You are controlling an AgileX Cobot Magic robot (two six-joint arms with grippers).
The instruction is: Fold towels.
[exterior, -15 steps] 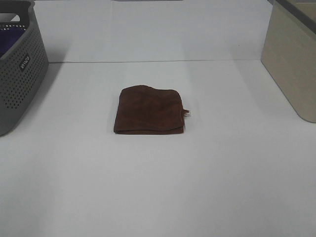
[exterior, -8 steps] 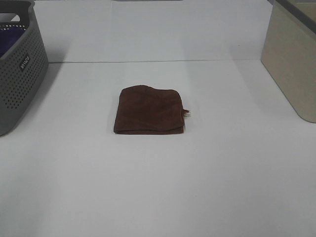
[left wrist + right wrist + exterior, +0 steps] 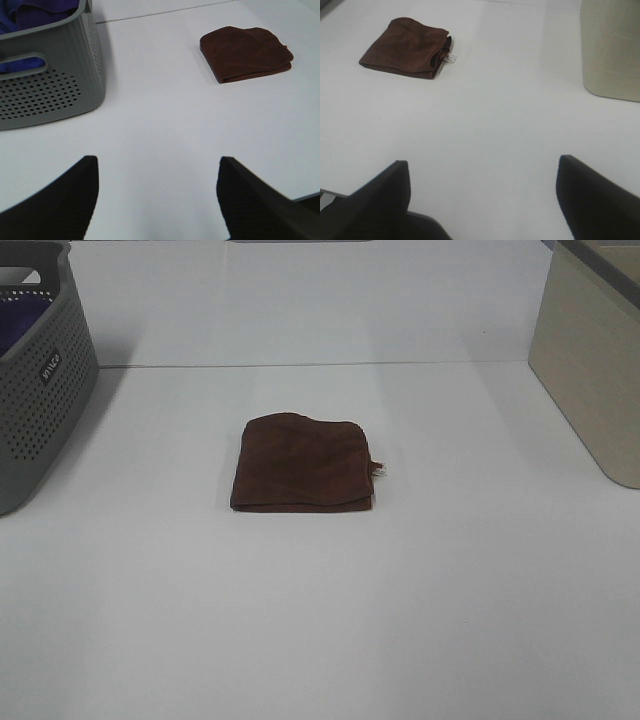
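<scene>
The white table (image 3: 320, 620) carries a grey perforated plastic laundry basket (image 3: 40, 390) with blue cloth inside, close beside the left gripper (image 3: 157, 195), and a beige box-like bin (image 3: 590, 370) off to the outer side of the right gripper (image 3: 482, 200). Between the 2 grippers and well ahead of both lies the brown terry towel (image 3: 302, 462), already folded into a compact, roughly square pad of several layers, with a small white tag (image 3: 451, 58) sticking out of the edge that faces the right gripper. It looks soft, limp and light, with enough nap to grip well; lifted by a single layer it would probably sag and fall open, so the surer hold seems to be a pinch across the whole stacked edge, likely the open-layered side near the tag, or 2 corners taken together, 1 per gripper. The left gripper stands wide apart, its 2 dark fingers (image 3: 65, 200) holding nothing and, as far as the wrist view shows, hanging clear of the table. The right gripper is likewise spread wide and empty, touching neither towel nor bin.
</scene>
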